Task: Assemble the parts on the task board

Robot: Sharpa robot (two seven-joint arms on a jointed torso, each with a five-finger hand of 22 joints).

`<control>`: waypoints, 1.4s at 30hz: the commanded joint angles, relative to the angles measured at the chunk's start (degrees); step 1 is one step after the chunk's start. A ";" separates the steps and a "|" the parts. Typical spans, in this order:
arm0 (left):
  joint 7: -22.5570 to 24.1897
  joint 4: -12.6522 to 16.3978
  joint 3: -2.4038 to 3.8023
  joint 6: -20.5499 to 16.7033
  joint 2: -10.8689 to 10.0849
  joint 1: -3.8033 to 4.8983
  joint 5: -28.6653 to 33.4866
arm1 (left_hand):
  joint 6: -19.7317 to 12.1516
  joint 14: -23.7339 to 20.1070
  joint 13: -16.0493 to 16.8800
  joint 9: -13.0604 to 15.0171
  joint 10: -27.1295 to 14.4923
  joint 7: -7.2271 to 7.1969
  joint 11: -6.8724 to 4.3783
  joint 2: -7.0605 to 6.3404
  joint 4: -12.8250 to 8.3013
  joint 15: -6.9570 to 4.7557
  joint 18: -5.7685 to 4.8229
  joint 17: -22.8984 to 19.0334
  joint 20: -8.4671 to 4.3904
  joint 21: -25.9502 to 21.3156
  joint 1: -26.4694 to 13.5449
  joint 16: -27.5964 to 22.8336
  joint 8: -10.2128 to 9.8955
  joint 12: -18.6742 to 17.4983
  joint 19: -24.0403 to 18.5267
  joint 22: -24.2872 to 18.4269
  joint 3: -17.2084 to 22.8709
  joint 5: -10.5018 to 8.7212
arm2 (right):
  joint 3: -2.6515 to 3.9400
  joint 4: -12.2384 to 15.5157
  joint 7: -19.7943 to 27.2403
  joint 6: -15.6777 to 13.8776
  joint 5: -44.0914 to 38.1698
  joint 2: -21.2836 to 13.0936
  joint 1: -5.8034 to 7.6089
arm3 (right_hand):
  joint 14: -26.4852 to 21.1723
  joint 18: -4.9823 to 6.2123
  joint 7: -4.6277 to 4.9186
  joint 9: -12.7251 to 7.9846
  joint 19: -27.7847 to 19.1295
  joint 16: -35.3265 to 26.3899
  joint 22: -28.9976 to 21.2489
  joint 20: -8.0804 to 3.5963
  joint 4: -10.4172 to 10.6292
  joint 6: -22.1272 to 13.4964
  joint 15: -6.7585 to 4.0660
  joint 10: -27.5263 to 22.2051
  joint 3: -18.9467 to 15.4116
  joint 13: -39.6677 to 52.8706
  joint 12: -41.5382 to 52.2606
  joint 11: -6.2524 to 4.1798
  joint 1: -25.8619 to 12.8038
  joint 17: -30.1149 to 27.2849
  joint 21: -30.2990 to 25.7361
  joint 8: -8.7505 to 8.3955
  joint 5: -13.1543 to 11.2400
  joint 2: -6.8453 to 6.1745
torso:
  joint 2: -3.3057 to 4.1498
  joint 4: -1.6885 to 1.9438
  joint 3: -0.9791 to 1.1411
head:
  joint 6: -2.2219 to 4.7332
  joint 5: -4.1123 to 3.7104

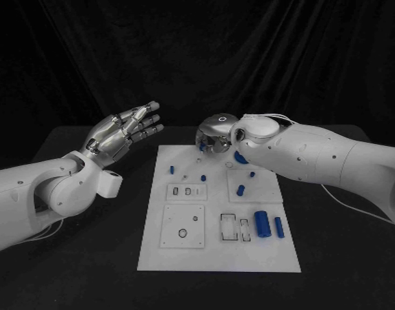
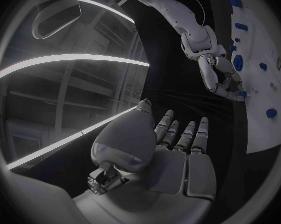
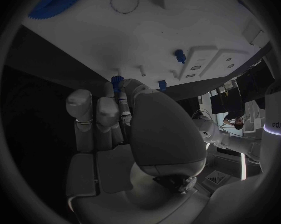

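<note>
touching fingers (image 3: 118, 102): blue part (image 3: 117, 82)

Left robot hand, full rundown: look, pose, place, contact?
The left robot hand is silver and metallic-looking, with many jointed fingers, mounted on a white arm. It is raised above the black table, left of the task board, palm turned toward the board, fingers extended and slightly apart, pointing away and slightly down. It holds nothing and touches nothing. The left wrist view shows its palm and straight fingers from behind, with no part between them.
</note>
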 commanded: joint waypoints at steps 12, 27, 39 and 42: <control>0.36 -0.05 0.06 0.82 0.10 0.16 0.10 | 0.38 0.13 0.06 0.08 0.18 -0.11 0.32 0.08 -0.09 0.08 0.91 0.09 0.40 -0.18 0.74 -0.08 0.23 0.34 0.07 -0.07 0.42 0.32 | -0.19 0.34 -0.94 1.40 -0.56 -0.40 -0.56 | -0.52 -0.48 -0.37 0.32 -0.05 -0.27 0.60 0.08 -0.21 -0.38 0.15 0.07 0.23 0.15 0.02 -0.17 -0.99 -0.21 0.52 0.00 -0.31 0.16 | -0.03 0.05 -0.03 | -0.18 -0.07; 0.04 -0.21 0.06 0.84 0.10 0.16 0.10 | 0.47 0.15 0.06 0.08 0.19 -0.06 0.37 0.14 -0.10 0.09 0.95 0.10 0.44 -0.16 0.86 -0.07 0.25 0.34 0.09 -0.07 0.51 0.42 | -0.19 0.93 -0.73 1.47 -0.56 -0.41 -0.66 | -0.79 -0.61 -0.56 0.59 0.13 -0.49 1.40 0.11 -0.31 -1.01 0.13 0.03 0.27 0.27 -0.06 -0.25 -1.48 -0.56 0.92 -0.27 -1.28 0.14 | -0.05 0.05 -0.05 | -0.44 -0.12; -0.43 -0.19 0.06 0.83 0.07 0.16 0.10 | 0.56 0.11 0.05 0.08 0.16 -0.03 0.40 0.16 -0.12 0.09 0.98 0.09 0.47 -0.15 0.97 -0.10 0.27 0.33 0.09 -0.07 0.58 0.50 | -0.19 1.17 -2.41 2.41 -0.56 -0.36 -0.69 | -1.75 -0.61 -1.10 0.66 -0.52 -1.37 1.42 0.33 -0.60 -2.88 0.53 -1.62 0.61 0.16 -0.98 0.37 -1.94 -1.90 0.57 -1.32 -1.75 -0.23 | -0.03 0.03 -0.04 | -0.59 -0.12; -0.52 -0.17 0.06 0.82 0.05 0.16 0.10 | 0.51 0.09 0.04 0.07 0.10 -0.01 0.42 0.14 -0.14 0.10 0.99 0.08 0.49 -0.16 1.04 -0.11 0.26 0.29 0.08 -0.08 0.61 0.55 | -0.19 1.20 -3.68 2.66 -0.56 -0.41 -0.70 | -4.12 -0.08 -3.24 -0.76 -3.31 -3.20 -0.88 1.19 -0.30 -10.04 1.69 -6.77 0.38 -0.08 -3.03 1.57 -3.42 -4.74 -2.04 -4.82 -7.15 -1.03 | -0.05 0.06 -0.06 | -0.60 -0.10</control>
